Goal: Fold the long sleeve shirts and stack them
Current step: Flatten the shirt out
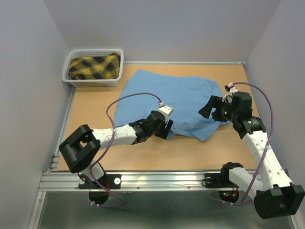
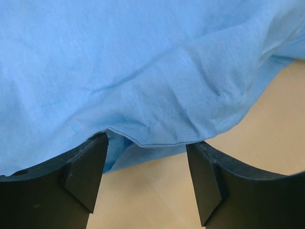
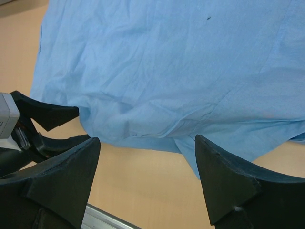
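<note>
Light blue shirt [image 1: 171, 102] lies spread across the middle of the counter [image 1: 143, 155], rumpled, near edge doubled over in a loose fold at the front right. Treat it as light, soft and floppy: thin woven cloth that sags from any pinch point, drags on the wood and slides over itself, nothing fragile. Layers will probably separate, so you likely want a bite on the hem or a corner, both layers together, not the flat middle where the jaws would only skid or bunch it. The left gripper [image 2: 147, 143] is low at the near hem, jaws spread, hem edge right at the tips and between them but not pinched; that stitched edge looks like the best hold, firmer than the rest. The right gripper [image 3: 147, 139] hangs over the near right part of the shirt, jaws spread wide, holding nothing, with the folded corner just below and ahead of it; that corner is your matching grab so the cloth lifts evenly. Lifting one side alone would likely twist it. One container: a white basket [image 1: 93, 82] at the far left corner, close beside the shirt, with a yellow and black plaid cloth [image 1: 94, 67] in it, looks folded; can't tell what garment it is. Nothing else in the basket that you can see.
</note>
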You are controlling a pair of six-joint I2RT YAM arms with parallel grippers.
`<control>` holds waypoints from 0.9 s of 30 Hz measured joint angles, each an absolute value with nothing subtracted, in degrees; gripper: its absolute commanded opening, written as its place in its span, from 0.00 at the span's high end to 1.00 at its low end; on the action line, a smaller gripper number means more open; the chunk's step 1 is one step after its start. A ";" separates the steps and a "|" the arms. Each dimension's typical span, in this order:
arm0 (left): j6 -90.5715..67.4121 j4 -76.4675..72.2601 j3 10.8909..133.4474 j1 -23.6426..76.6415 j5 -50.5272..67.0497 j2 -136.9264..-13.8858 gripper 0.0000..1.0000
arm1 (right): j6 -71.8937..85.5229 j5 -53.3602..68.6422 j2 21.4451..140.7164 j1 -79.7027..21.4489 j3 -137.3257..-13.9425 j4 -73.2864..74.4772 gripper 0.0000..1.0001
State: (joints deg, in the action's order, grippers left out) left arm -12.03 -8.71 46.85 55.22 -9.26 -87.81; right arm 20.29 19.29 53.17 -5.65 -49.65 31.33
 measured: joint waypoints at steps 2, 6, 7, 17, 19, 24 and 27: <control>-12.38 -8.73 46.85 54.85 -9.28 -88.23 0.23 | 20.29 19.29 53.17 -5.65 -49.65 31.33 0.14; -13.61 -8.56 46.96 54.61 -7.22 -90.37 0.24 | 20.29 19.27 53.17 -5.65 -49.65 31.33 0.14; -14.09 -8.08 46.96 54.63 -6.37 -90.96 0.25 | 20.29 19.22 53.15 -5.65 -49.65 31.33 0.14; -16.34 -6.85 46.50 54.68 -3.73 -91.09 0.25 | 20.27 19.05 52.73 -5.65 -48.99 31.31 0.14; -16.01 -6.98 46.65 54.68 -3.75 -91.70 0.25 | 20.29 19.05 52.75 -5.65 -48.69 31.48 0.14; -14.33 -7.27 49.34 54.70 -4.54 -96.29 0.36 | 20.29 19.05 52.66 -5.65 -48.69 31.51 0.14; -13.39 -7.16 50.50 54.70 -4.80 -97.56 0.58 | 20.32 19.05 52.40 -5.65 -48.69 31.51 0.14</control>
State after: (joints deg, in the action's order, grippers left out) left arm -13.39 -7.16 50.50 54.70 -4.80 -97.56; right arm 20.32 19.05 52.40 -5.65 -48.69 31.51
